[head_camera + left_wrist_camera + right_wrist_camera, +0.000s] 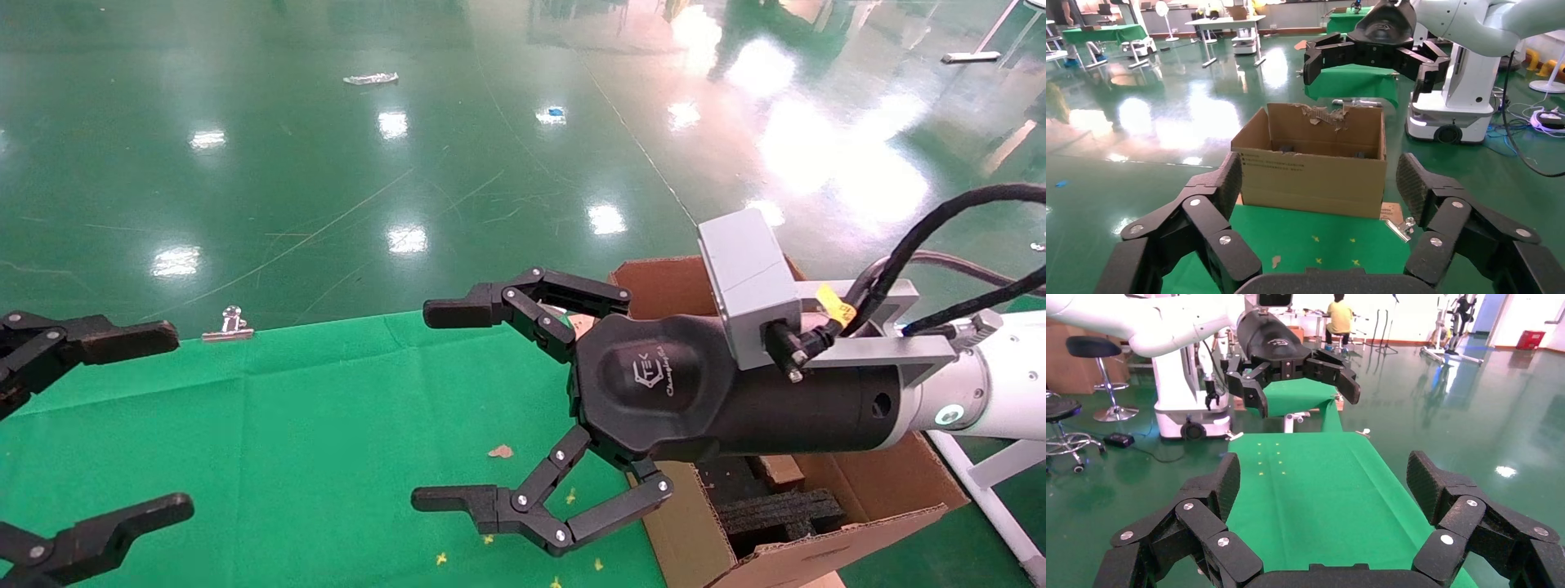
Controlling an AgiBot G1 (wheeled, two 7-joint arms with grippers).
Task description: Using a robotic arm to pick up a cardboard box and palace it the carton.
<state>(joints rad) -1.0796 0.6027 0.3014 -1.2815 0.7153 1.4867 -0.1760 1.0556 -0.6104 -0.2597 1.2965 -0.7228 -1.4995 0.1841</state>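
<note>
Right gripper [458, 404] hangs above the green-covered bench [310, 425], just beside the carton [866, 490] and pointing away from it twd the robot's left. Fingers [458, 313] spread wide – nothing btwn them. The white robotic arm [1005, 384] w/ grey camera block [748, 282] and black cable [940, 237] reaches across over the carton's open top.

Carton stands at the bench's right end, flaps upright. Black foam inserts [776, 510] show inside, plus a small brown piece next to them, mostly hidden under the arm; can't tell what it is. In left wrist view the carton's far flap [1324, 116] is torn along its top edge, and a printed line runs across the near wall.

The small cardboard box can't be made out for certain in any view.

Left gripper [122, 420] sits at the bench's left end, well above the cloth – fingers wide apart, holding nothing.

A silver binder clip [229, 322] grips the bench cloth's far edge. A small brown scrap [500, 451] and a few yellow specks lie on the cloth near the right gripper. Glossy green floor [327, 163] beyond.
</note>
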